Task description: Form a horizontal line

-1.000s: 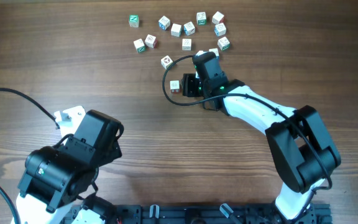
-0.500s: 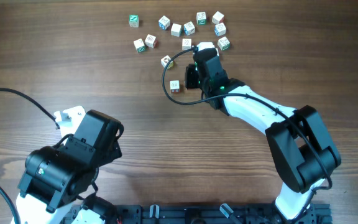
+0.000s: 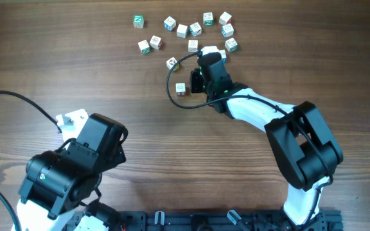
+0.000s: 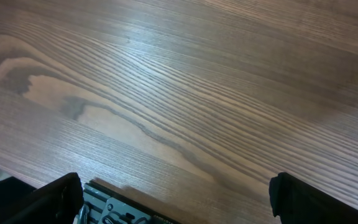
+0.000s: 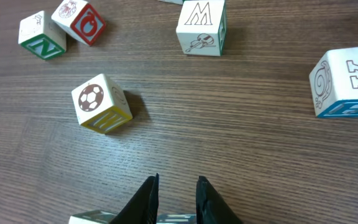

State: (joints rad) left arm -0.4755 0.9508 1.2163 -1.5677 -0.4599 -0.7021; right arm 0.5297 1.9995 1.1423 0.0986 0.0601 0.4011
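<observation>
Overhead: The horizontal line is begun, with two cubes side by side. The loose cubes [image 3: 195, 28] are lying scattered across the far side of the bench [image 3: 56, 70], with none sitting edge to edge in a row. Two cubes are sitting apart, nearer the robot, one hidden under the right end effector; I judge they are likely the start of the row. The right end effector [image 3: 207, 56] is reaching into the near edge of the scatter, probably closing to nudge the cube it has just set down. The left arm [image 3: 76, 163] is waiting folded back, out of the way.

Left wrist: The left end effector [image 4: 176, 186] is standing wide open and empty over bare wood.

Right wrist: The right end effector [image 5: 178, 186] is showing its fingers nearly together, with a thin slit of wood between them. A white edge [image 5: 95, 219] is showing at their base, and I cannot tell whether anything is pinched. The football cube [image 5: 101, 102] is lying ahead to the left.
</observation>
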